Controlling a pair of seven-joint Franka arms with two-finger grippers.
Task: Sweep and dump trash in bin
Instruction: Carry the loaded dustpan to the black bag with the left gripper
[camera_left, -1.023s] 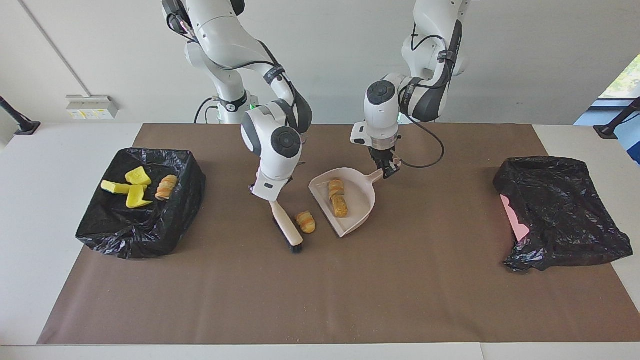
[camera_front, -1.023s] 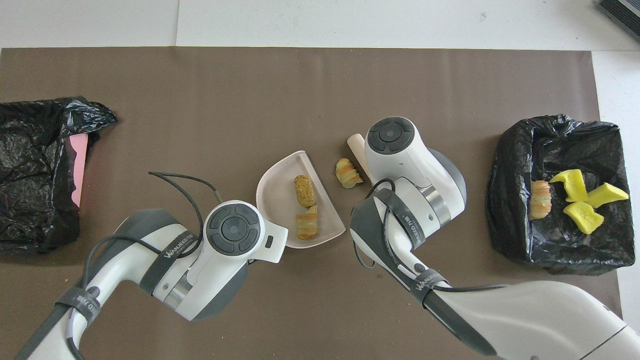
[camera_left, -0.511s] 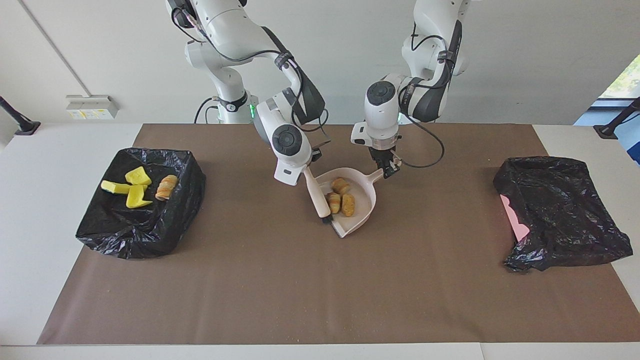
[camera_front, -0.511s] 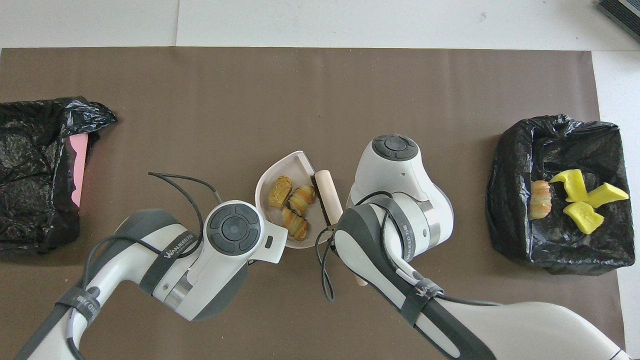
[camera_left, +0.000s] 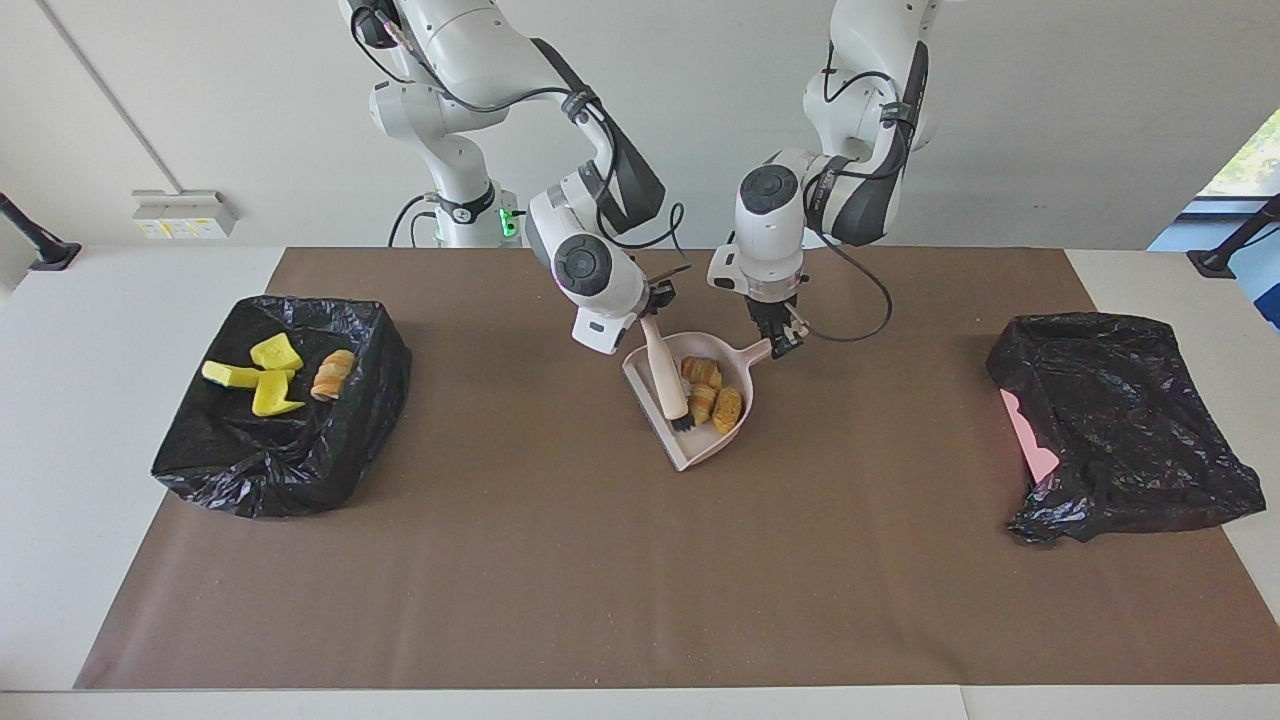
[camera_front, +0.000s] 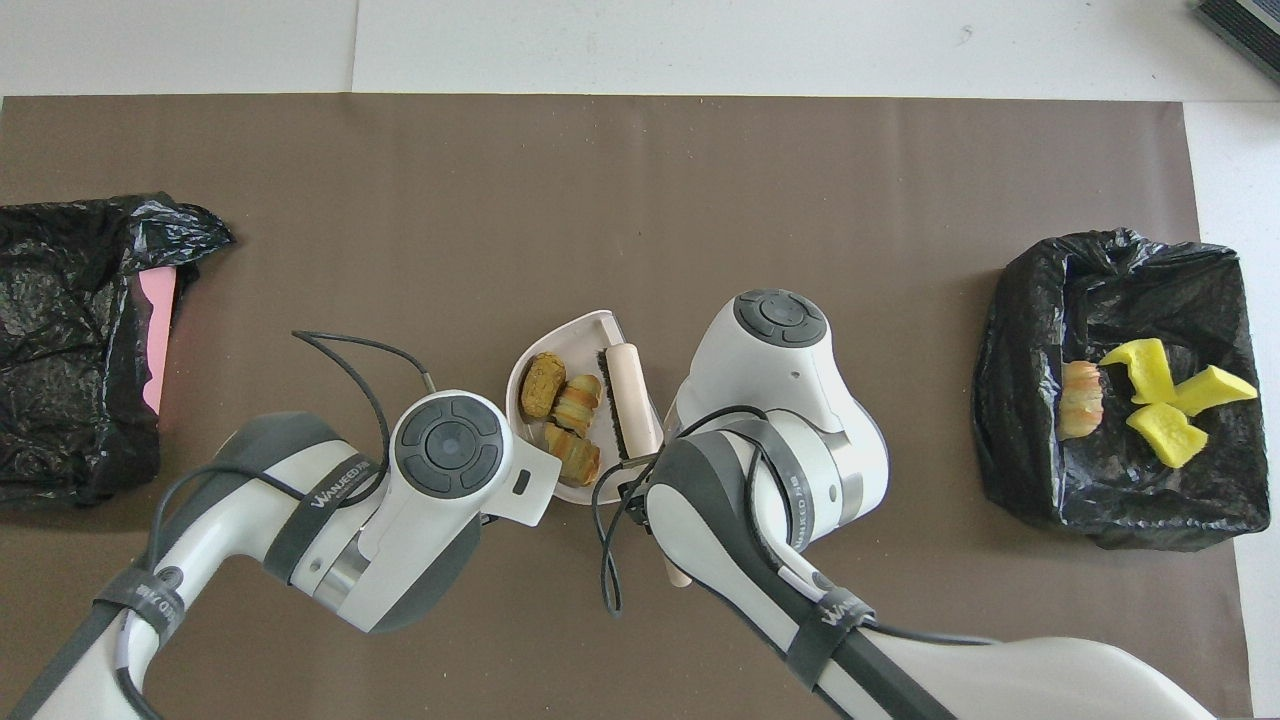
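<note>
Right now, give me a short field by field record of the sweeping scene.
dustpan: on the mat, handle held by the left tool
brush: held by the right tool, bristles inside the pan
in pan: three scraps
bin: at the right arm's end, holding three yellow chunks and one striped piece
other bag: at the left arm's end

A brown mat is spread across the white table, a crumpled black bag over something pink is seen at centre right, and a white wall box is mounted at upper left.
</note>
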